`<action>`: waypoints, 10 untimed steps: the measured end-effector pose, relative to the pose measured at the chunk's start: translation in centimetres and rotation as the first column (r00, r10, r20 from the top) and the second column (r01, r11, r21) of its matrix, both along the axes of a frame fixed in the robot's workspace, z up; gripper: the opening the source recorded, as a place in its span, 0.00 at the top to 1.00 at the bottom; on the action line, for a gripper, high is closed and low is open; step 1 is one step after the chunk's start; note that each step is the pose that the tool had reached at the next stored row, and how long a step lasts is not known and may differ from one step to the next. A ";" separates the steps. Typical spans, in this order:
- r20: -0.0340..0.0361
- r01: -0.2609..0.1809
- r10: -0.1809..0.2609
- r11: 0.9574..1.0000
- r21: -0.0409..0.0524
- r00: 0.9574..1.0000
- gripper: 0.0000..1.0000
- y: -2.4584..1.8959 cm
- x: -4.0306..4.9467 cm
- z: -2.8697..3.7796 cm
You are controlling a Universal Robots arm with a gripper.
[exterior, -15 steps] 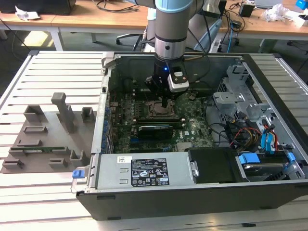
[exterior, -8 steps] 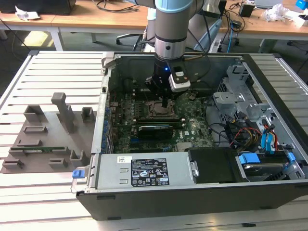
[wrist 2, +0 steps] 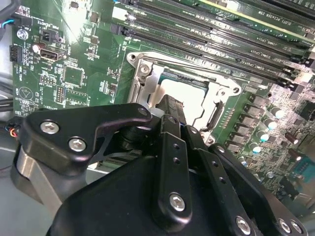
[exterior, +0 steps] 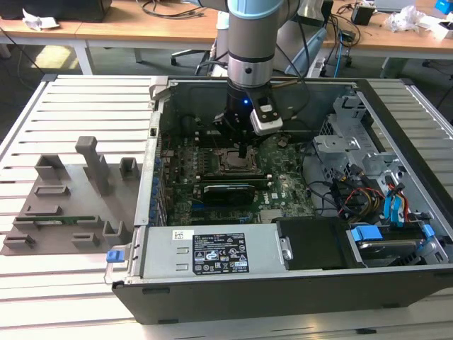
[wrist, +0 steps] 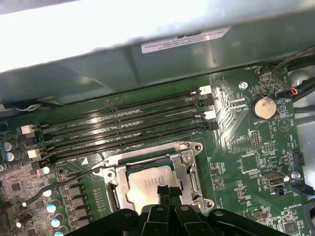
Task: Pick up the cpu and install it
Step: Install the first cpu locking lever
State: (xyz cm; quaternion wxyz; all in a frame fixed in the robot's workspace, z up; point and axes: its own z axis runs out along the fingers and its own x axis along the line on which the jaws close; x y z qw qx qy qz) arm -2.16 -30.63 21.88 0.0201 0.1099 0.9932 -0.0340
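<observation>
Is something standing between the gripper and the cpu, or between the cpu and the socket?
Nothing visible. The cpu already lies inside the socket frame, and the gripper hangs directly at it.

- In the exterior view, the power-supply cover (exterior: 159,256) carries a large black-and-white label (exterior: 219,253) — rows of small print and marks, and you cannot make out any of them.
- Just beside that label sits a small white sticker (exterior: 179,234) with dark bars.
- In the first wrist view, a white sticker (wrist: 184,40) is on the case wall (wrist: 98,73); its lines are unreadable.
- In the second wrist view, white lettering runs beside the memory slots (wrist 2: 221,44) and across the green board (wrist 2: 93,49) — too fine to tell.
- In the first wrist view, the cpu (wrist: 147,184) bears faint marks on its top plate.
</observation>
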 end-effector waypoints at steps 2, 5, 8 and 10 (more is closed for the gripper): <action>0.000 -0.011 0.011 1.000 0.000 1.000 0.89 0.00 0.00 0.00; 0.000 -0.030 0.030 1.000 0.000 1.000 0.89 0.00 0.00 0.00; 0.000 -0.046 0.046 0.999 0.000 0.999 0.89 0.00 0.00 0.00; 0.000 -0.055 0.055 0.998 0.000 0.998 0.89 0.00 0.00 0.00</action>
